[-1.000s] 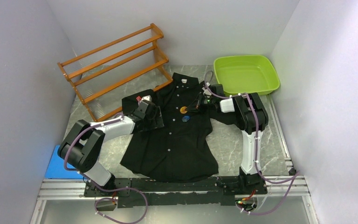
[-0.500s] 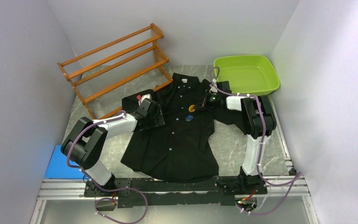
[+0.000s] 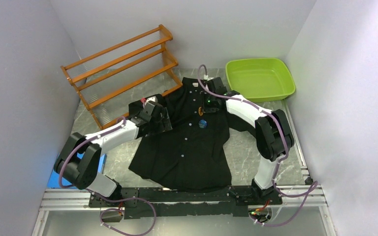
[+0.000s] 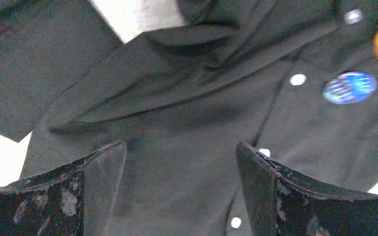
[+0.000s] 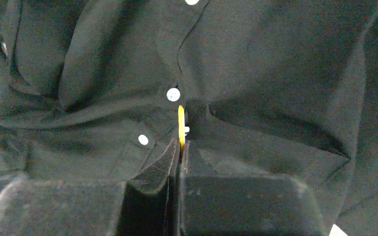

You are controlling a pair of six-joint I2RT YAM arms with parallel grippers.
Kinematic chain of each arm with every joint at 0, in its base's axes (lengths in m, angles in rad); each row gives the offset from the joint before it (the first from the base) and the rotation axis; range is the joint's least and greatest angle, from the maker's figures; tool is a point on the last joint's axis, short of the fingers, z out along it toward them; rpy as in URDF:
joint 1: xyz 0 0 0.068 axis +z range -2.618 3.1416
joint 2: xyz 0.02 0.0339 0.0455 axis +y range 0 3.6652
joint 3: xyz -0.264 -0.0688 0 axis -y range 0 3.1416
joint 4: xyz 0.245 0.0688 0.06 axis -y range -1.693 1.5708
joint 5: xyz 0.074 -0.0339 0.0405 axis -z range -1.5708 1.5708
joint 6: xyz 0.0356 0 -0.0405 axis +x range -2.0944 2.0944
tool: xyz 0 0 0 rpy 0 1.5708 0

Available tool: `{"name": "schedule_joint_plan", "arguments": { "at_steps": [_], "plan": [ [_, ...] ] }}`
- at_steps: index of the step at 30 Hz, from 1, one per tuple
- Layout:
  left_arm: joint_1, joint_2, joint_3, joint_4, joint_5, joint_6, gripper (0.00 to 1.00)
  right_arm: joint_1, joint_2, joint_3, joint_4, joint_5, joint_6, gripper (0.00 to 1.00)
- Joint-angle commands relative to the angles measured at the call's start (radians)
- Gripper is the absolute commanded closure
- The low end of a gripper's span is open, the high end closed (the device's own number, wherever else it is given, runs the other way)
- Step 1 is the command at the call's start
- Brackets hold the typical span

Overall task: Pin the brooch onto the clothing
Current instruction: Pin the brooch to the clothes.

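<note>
The clothing (image 3: 187, 157), a black button-up shirt, lies spread flat on the table with its collar to the far side. My right gripper (image 3: 203, 111) hovers over the chest just below the collar. It is shut on a yellow-orange brooch (image 5: 180, 123), seen edge-on above the button placket. A blue round brooch (image 3: 203, 123) lies on the shirt front, also seen as a blue brooch (image 4: 349, 87) in the left wrist view. My left gripper (image 4: 180, 147) is open over the shirt's left chest by the sleeve, with only fabric between its fingers.
A wooden slatted rack (image 3: 123, 64) stands at the back left. A green basin (image 3: 260, 78) sits at the back right. A blue flat object (image 3: 61, 173) lies at the near left beside the left arm's base. Walls close in on both sides.
My right arm has risen, carrying the yellow-orange brooch over the placket. The left arm has risen slightly. The blue brooch has shifted slightly right with the shirt.
</note>
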Motion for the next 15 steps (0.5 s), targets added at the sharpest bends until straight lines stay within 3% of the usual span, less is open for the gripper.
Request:
{"name": "schedule_joint_plan", "arguments": {
  "at_steps": [1,11,15],
  "plan": [
    [0.003,-0.093,0.065,0.017,0.072,-0.025,0.13,0.062,-0.092,0.025,-0.063,0.252,-0.088,1.0],
    [0.021,-0.009,0.15,0.166,0.283,-0.117,0.2,0.157,-0.313,-0.156,0.113,0.528,-0.183,1.0],
    [0.021,0.055,0.189,0.229,0.331,-0.147,0.26,0.182,-0.393,-0.223,0.175,0.56,-0.226,1.0]
  ]
}}
